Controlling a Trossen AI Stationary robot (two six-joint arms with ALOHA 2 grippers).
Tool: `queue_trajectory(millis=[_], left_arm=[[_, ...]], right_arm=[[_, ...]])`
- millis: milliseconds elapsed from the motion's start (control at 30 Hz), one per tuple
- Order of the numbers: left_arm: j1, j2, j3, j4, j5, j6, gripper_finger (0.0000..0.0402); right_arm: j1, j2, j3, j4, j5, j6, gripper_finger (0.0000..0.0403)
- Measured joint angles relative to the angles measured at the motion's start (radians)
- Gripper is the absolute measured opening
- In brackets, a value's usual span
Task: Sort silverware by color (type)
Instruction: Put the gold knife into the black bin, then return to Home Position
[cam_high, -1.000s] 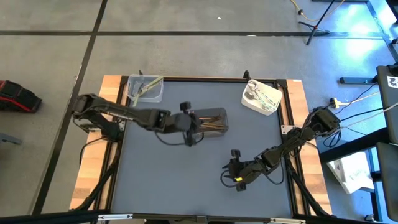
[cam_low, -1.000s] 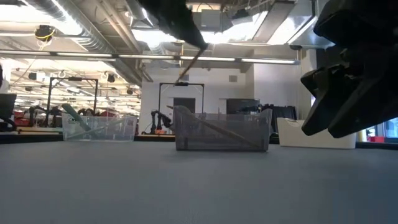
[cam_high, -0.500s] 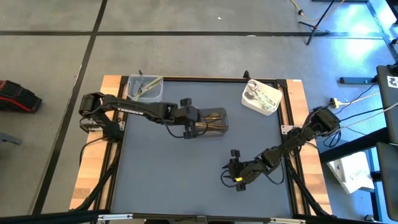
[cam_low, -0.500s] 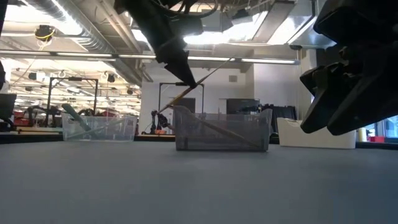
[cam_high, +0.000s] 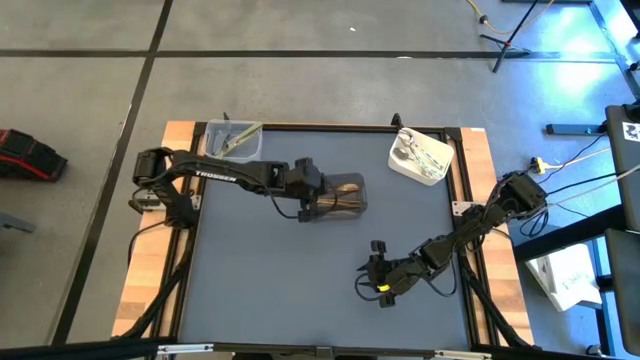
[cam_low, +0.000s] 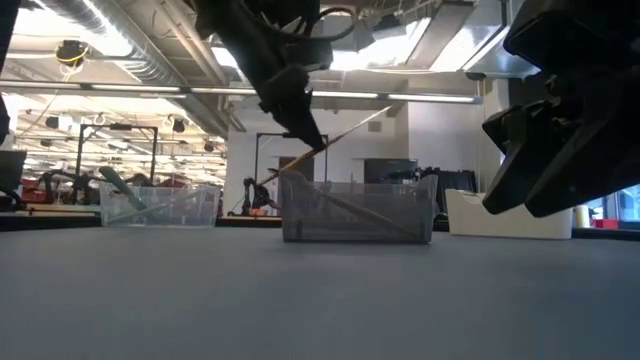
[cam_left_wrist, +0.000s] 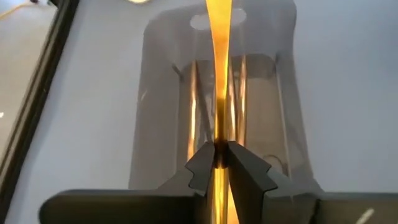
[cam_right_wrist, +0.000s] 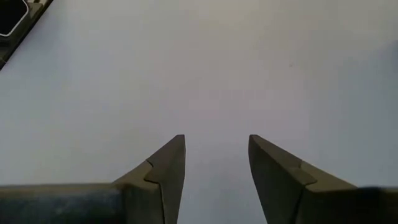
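Observation:
My left gripper (cam_high: 316, 190) hangs over the left end of the dark grey container (cam_high: 342, 194), shut on an orange utensil (cam_low: 345, 135). Several more orange utensils (cam_left_wrist: 239, 93) lie inside that container. Olive-green utensils (cam_high: 236, 140) lie in the clear container (cam_high: 232, 142) at the far left. Silver and white pieces (cam_high: 415, 152) sit in the white container (cam_high: 422, 157) at the far right. My right gripper (cam_high: 376, 281) is open above bare table (cam_right_wrist: 214, 144) near the near edge. My left gripper pinches the orange utensil's handle (cam_left_wrist: 219, 140) between its two fingers, about mid-length. The fingers (cam_low: 300, 122) slant down from the table's left and cross the utensil. It is tilted, its high end (cam_low: 383, 111) over the container and its low end (cam_low: 274, 174) beside the container's left wall.
The three containers stand across the far half of the grey mat (cam_high: 270, 280). The near half of the mat holds only my right arm (cam_high: 450, 245). Wooden rails (cam_high: 140, 290) border the mat left and right.
My left gripper has come down over the dark grey container. The orange utensil, which hung steeply below the fingers, now slants much flatter, with its high end over the container.

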Motion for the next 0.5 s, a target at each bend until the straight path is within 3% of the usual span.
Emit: queue_trajectory(millis=[300,500], left_arm=[[0.01,0.003,-0.001,-0.022,0.001,-0.027,0.0102],[-0.033,-0.076,-0.001,-0.059,-0.036,-0.057,0.0112]], right_arm=[[0.0,0.0,0.0,-0.003,0.002,0.002,0.0163],[0.0,0.0,0.0,-0.003,0.026,-0.005,0.0163]])
